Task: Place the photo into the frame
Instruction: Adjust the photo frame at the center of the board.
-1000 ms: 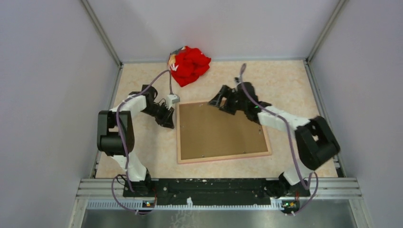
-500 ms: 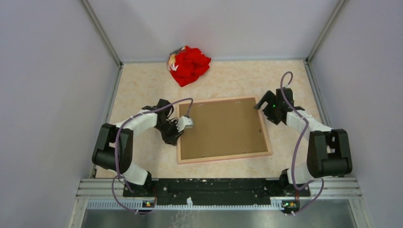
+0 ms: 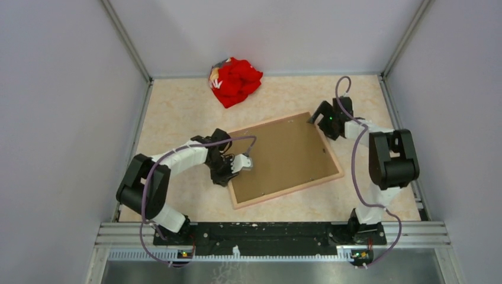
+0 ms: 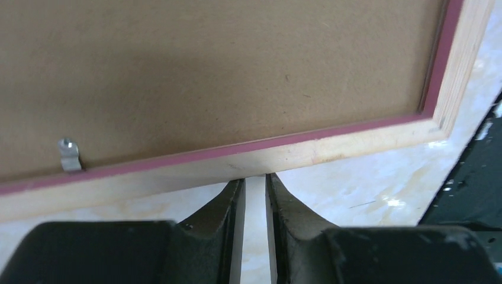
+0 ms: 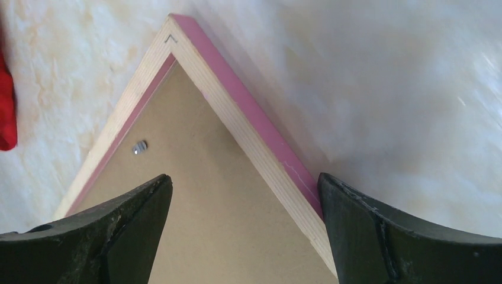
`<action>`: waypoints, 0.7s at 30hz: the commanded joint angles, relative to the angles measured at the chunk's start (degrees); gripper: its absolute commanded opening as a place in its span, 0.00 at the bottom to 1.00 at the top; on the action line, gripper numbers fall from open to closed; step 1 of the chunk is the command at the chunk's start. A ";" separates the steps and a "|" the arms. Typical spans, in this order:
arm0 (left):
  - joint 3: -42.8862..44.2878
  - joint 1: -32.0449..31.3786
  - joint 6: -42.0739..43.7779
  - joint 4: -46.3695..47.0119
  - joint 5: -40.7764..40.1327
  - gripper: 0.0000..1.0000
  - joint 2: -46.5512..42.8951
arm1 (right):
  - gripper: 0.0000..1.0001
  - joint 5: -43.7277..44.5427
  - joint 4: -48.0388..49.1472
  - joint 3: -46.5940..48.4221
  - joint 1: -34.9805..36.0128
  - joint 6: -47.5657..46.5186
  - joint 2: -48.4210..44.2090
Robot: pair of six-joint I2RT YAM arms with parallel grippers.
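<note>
From above, the frame (image 3: 284, 157) lies back-up and askew mid-table (image 3: 177, 112), one corner pointing far-right, its long axis hard to judge. There is bare room on all sides, and a red cloth (image 3: 235, 80) sits at the back wall. In the left wrist view, the left gripper (image 4: 254, 180), parted by a slit and holding nothing, meets the wooden edge; a clip (image 4: 70, 155) shows. In the right wrist view, the right gripper (image 5: 243, 183) spreads wide astride the far corner.

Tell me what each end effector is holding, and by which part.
Nothing is gripped. The left end effector, jaws nearly together, meets the frame at its edge; the right end effector, wide open, straddles its far corner.
</note>
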 commanded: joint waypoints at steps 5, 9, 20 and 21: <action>3.75 -14.25 -5.75 4.71 5.75 0.27 8.77 | 0.92 -5.13 -5.15 18.49 11.72 1.60 14.98; 7.14 -18.17 -6.74 3.23 8.32 0.29 12.10 | 0.93 -4.57 -8.08 26.49 13.77 0.52 19.02; 19.17 -9.39 3.29 -18.32 17.09 0.47 7.68 | 0.95 4.66 -15.26 26.23 11.89 -5.98 3.03; 21.39 -6.65 5.24 -21.15 17.81 0.47 7.63 | 0.95 4.77 -15.98 24.02 11.89 -6.32 0.30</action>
